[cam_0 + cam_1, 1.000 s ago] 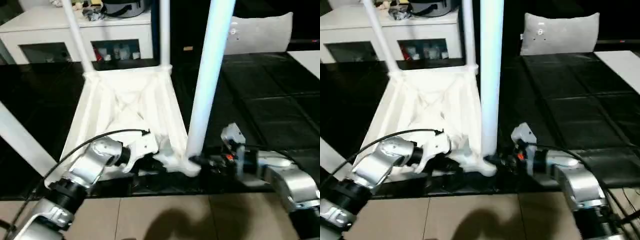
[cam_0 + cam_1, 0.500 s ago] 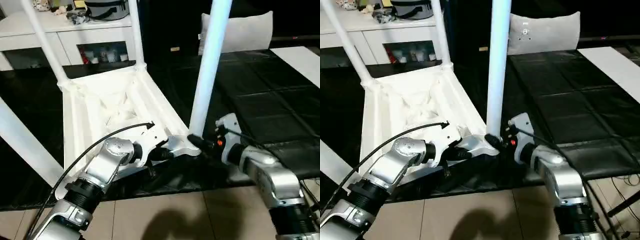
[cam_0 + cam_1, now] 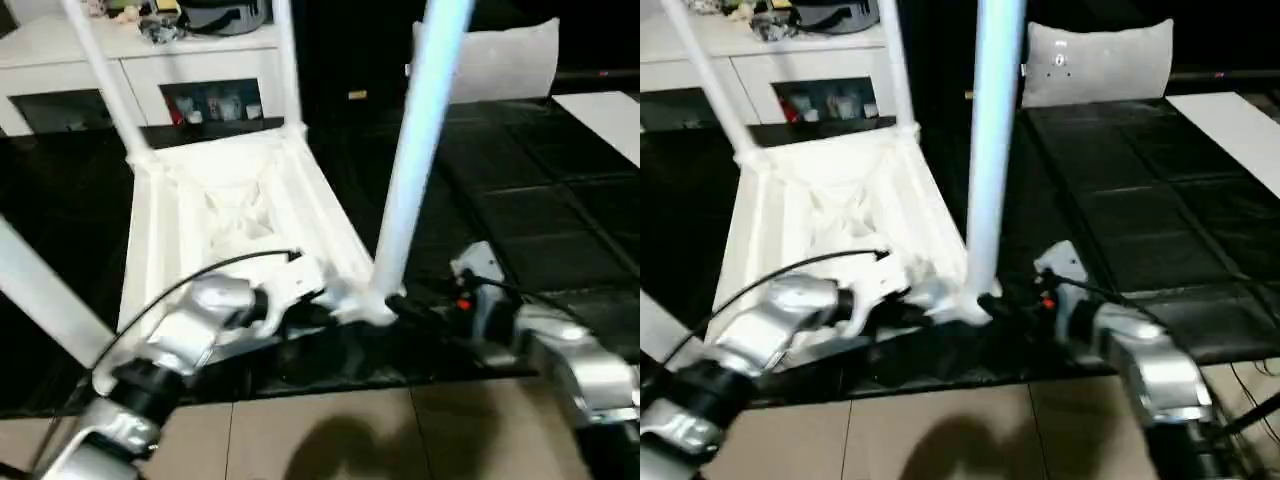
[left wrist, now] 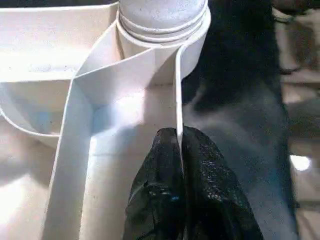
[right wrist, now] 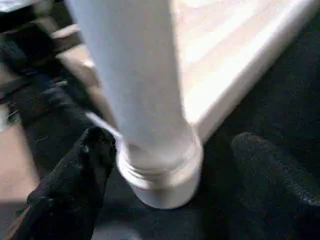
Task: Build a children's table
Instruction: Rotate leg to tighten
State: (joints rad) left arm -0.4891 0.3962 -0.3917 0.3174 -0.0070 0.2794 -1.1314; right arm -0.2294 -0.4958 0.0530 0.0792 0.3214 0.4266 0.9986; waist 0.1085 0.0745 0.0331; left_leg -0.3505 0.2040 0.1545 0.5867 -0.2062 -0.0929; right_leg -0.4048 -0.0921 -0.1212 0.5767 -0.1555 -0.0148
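Left gripper (image 4: 180, 150) clamped tight on thin rib of upturned table top (image 3: 235, 210), on dark mat. Just beside it, near-right leg (image 3: 415, 160) stands upright in corner socket (image 5: 162, 182), long axis vertical. Right gripper (image 5: 165, 165) nearer, fingers (image 5: 80, 170) spread wide, straddling leg base, gripping nothing.

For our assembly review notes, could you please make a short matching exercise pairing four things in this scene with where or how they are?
Things:
1. left end effector
2. right end effector
3. near-corner leg
4. white cabinet

States:
A. standing upright in its socket
B. behind the upturned tabletop
C. shut on a thin rib
D. open, fingers either side of the leg's base

Pairs: 1-C, 2-D, 3-A, 4-B
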